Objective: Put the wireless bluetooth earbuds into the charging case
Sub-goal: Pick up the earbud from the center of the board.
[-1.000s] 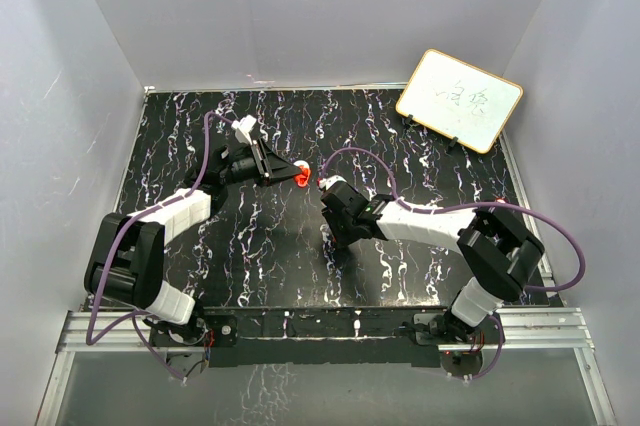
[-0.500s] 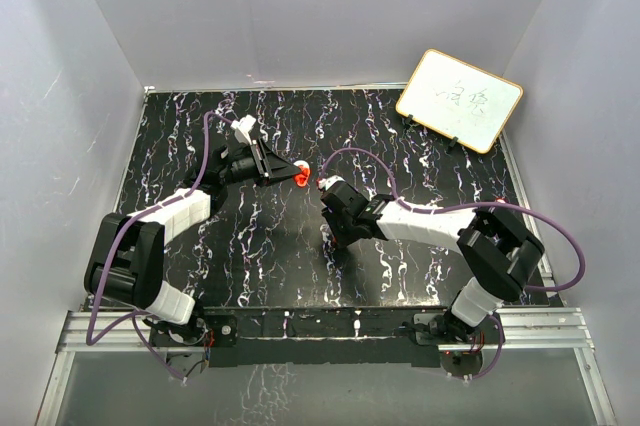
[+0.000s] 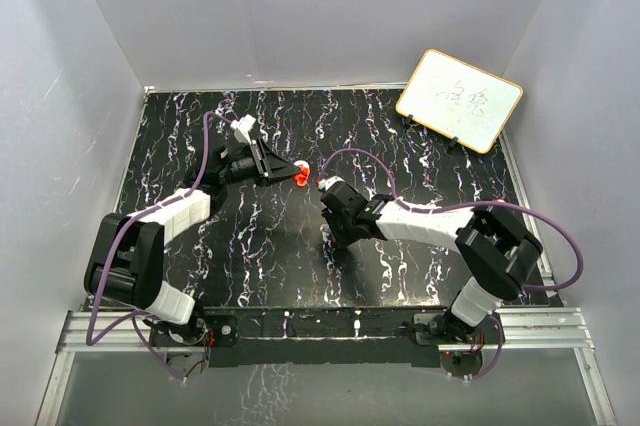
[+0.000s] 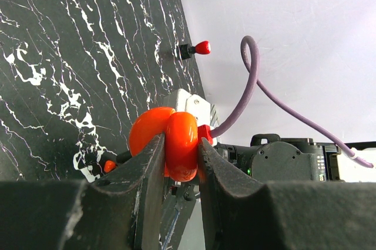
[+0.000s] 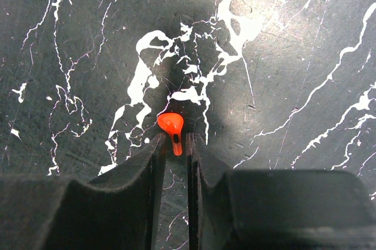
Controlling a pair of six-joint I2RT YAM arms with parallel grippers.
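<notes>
The red earbud (image 5: 171,127) was on the table, my right tool (image 5: 175,143) closing on its stem. My left tool (image 4: 179,162) clamped the red charging case (image 4: 173,141) just beside it. Both had barely shifted since a second before.

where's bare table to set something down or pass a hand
Bare table lies near the front, between left arm and right arm, and along the back wall left of the whiteboard. Crowded at centre: left pincer with red case meets right pincer closing on an earbud.
</notes>
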